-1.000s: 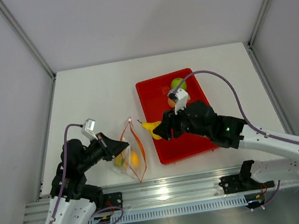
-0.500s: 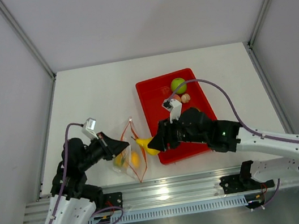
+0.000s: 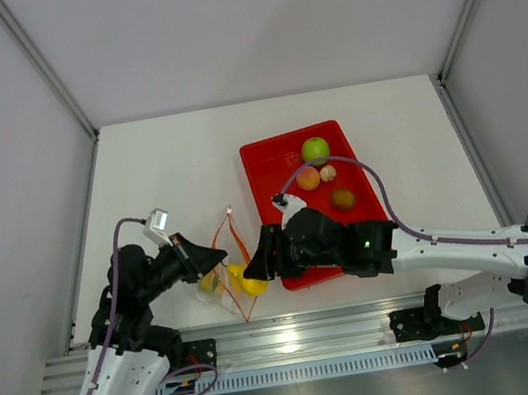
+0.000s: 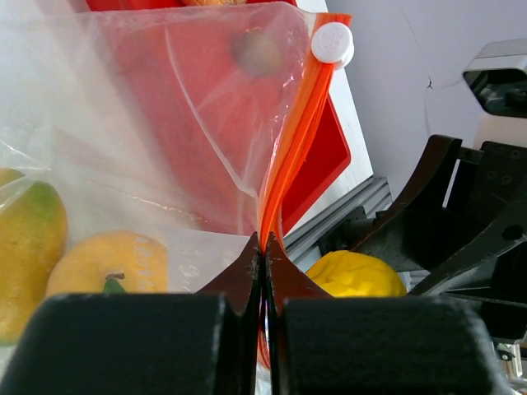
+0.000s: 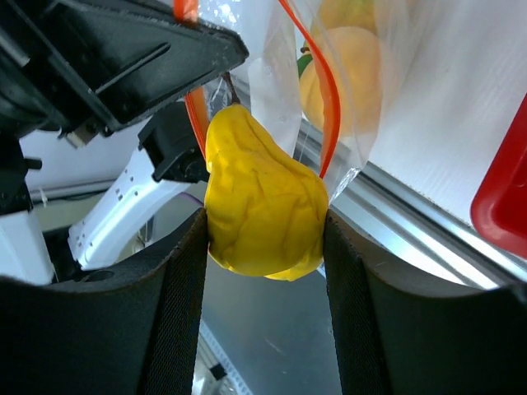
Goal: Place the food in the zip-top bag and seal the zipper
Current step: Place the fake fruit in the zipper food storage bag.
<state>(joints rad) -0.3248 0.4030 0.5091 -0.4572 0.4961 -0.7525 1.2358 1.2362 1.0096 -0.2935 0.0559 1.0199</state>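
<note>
The left end effector [image 4: 262, 247] is pinching the zipper [image 4: 292, 156] of the bag [image 4: 165, 123], just left of the tray [image 3: 267, 156], propping its mouth open. The right end effector [image 5: 263, 222] is clamping the pear [image 5: 255, 189] at that mouth, ready for dropping in.

- From above, the light is bright, even and diffuse; the white table [image 3: 167, 163] shows only faint, soft-edged shadows close under the arms.
- A small glare spot sits on the metal rail [image 3: 289, 345] at bottom centre.
- A pale blur smudges the lower left corner of the overhead view.
- In the left wrist view, the left gripper [image 4: 262, 251] is a dark, soft-focus mass along the bottom; the zip-top bag [image 4: 165, 123] carries milky sheen, hazing whatever lies behind it.
- In the right wrist view, the yellow pear [image 5: 259, 206] is well lit and fairly sharp, the right gripper [image 5: 263, 226] is black and featureless, and the upper right is washed out.
</note>
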